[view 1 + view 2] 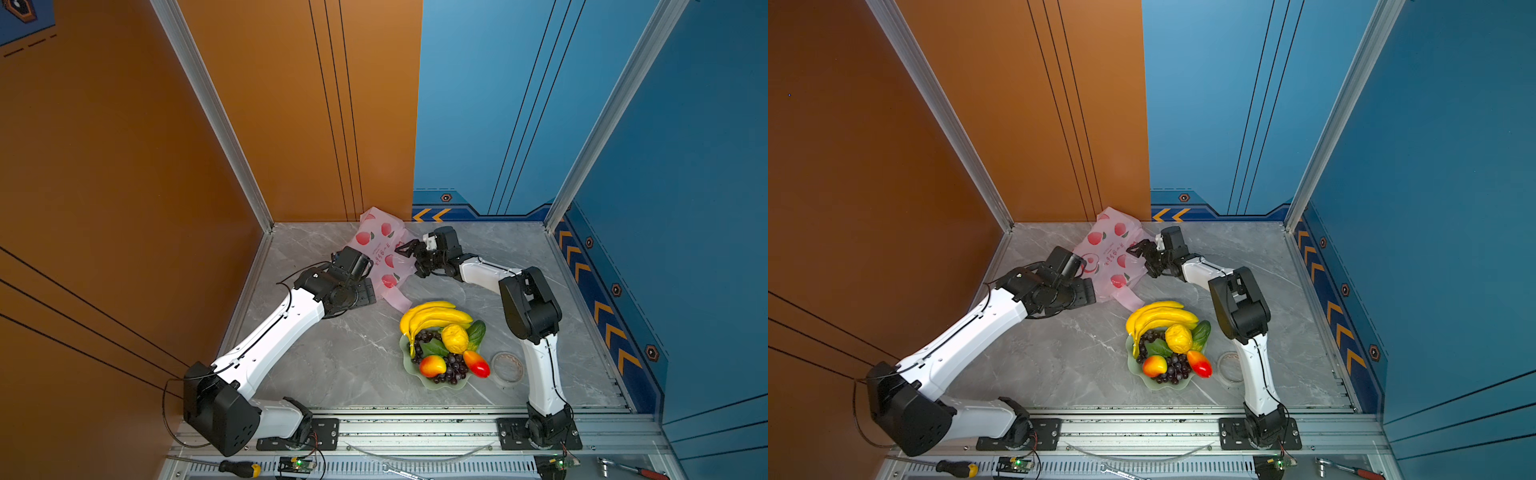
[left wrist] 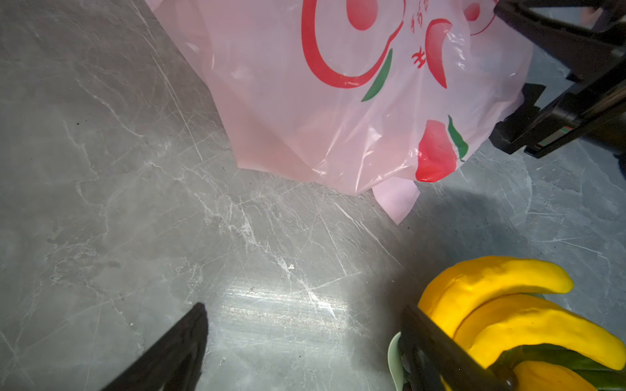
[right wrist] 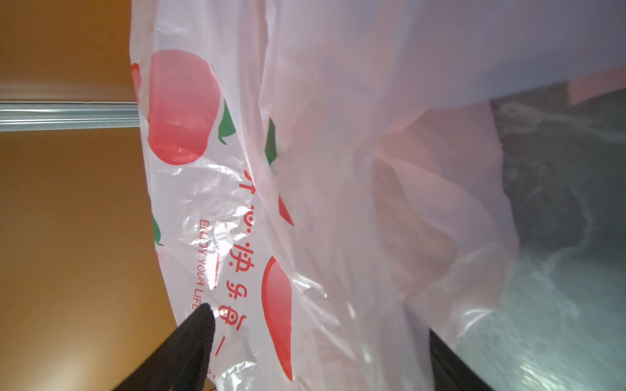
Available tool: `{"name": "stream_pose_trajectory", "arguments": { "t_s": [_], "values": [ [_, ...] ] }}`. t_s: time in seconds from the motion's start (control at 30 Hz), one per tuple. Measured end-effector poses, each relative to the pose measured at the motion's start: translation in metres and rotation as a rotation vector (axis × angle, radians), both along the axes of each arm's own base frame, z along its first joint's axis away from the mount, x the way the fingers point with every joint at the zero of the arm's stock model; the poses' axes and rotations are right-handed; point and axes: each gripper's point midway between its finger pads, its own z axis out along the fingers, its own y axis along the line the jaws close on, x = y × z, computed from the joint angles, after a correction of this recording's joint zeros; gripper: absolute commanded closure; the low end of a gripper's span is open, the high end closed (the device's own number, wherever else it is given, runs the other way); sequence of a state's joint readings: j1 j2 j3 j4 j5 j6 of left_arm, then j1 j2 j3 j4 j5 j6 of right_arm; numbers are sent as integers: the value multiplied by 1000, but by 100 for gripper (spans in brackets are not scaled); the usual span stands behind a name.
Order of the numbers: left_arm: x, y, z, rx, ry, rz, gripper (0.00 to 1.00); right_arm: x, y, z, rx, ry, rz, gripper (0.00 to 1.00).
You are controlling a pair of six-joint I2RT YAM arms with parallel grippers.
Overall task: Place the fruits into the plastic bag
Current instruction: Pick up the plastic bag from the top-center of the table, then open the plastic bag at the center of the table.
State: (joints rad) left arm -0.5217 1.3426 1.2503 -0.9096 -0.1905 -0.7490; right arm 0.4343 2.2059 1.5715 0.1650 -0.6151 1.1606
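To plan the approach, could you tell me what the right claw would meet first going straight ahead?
The plastic bag; its film sits between the right claw's spread jaws, contact unclear.

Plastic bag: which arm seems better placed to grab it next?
Right. The right tool has film of the plastic bag between its open fingers; the left tool hangs open over the table, beside the bag.

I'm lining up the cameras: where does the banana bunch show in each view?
In a top view: banana bunch just below the picture's middle.
In a top view: again just below the middle.
Left wrist: lower right corner.
Right wrist: not in it.
Shared landmark: the plastic bag, in every view.
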Motion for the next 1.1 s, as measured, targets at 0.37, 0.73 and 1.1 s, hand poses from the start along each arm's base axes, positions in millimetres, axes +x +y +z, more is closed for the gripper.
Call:
{"name": "stream_pose_trajectory", "arguments": {
  "t_s": [0.37, 0.73, 1.1],
  "values": [
    [-8, 4, 4, 0, -19, -20, 10, 17, 12, 41, 4, -91, -24, 100],
    [-12, -7, 47, -116, -158, -61, 10, -10, 40, 164, -67, -238, -89, 100],
    [-16, -9, 83, -206, -276, -53, 7, -121, 58, 289, -76, -348, -86, 100]
  ]
}}
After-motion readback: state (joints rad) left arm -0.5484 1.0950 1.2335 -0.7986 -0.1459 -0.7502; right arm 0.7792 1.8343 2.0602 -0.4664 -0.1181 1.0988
